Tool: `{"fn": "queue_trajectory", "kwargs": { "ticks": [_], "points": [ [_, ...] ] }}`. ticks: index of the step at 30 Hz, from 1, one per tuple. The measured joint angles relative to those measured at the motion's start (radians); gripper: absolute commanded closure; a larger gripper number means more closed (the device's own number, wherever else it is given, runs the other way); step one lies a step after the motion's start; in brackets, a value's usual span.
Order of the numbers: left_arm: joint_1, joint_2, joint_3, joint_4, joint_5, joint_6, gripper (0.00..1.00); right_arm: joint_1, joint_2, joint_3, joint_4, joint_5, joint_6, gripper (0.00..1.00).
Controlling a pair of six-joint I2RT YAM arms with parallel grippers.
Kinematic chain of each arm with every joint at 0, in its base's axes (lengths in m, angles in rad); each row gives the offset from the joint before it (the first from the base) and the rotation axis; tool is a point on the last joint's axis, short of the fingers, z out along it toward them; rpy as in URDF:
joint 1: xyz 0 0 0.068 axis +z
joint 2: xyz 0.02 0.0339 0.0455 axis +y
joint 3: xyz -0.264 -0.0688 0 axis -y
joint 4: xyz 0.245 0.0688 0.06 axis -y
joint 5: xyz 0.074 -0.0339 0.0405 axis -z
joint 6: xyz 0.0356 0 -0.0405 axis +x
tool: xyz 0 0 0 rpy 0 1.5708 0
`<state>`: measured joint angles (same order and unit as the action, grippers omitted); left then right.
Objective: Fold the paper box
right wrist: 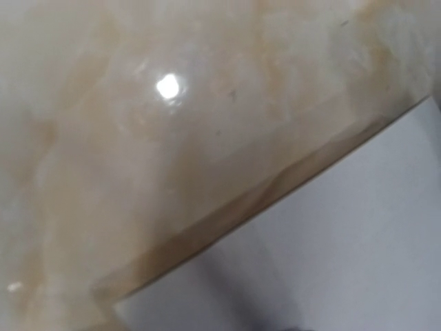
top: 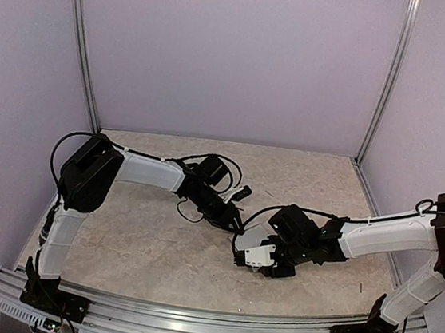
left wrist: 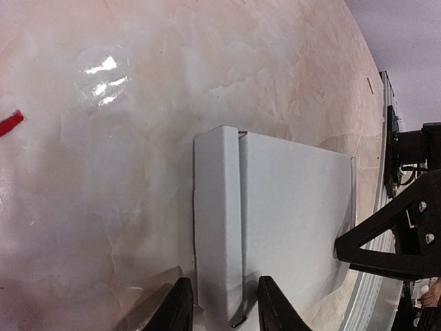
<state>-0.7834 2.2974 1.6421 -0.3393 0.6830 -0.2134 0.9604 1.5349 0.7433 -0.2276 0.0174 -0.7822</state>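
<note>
Marbled tabletop [left wrist: 138, 172] beneath, we judged squaring mattered: left gripper [left wrist: 224, 307] stood part-open astride the fold of the paper box [left wrist: 296, 207], right gripper [top: 269, 262] untellable.

The paper box [left wrist: 289, 207] is plain pale grey-white. The table [top: 142, 238] is cream with beige marbling. One scrap [left wrist: 9, 125] is red. The 2 arms [top: 149, 172] are white with black joints. The walls [top: 235, 55] are pale lilac.

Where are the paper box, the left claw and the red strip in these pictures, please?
paper box [left wrist: 296, 207]: left wrist view, on its flat panel.
left claw [left wrist: 224, 289]: left wrist view, midway between its fingertips.
red strip [left wrist: 9, 125]: left wrist view, on its visible end.
</note>
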Motion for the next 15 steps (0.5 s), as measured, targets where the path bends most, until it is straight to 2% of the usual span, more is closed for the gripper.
{"fn": "queue_trajectory", "kwargs": {
  "ticks": [15],
  "points": [
    [0.008,0.000,-0.021,0.045,0.024,-0.018,0.68,0.000,-0.023,-0.020,0.054,0.042,0.015,0.55]
  ]
}}
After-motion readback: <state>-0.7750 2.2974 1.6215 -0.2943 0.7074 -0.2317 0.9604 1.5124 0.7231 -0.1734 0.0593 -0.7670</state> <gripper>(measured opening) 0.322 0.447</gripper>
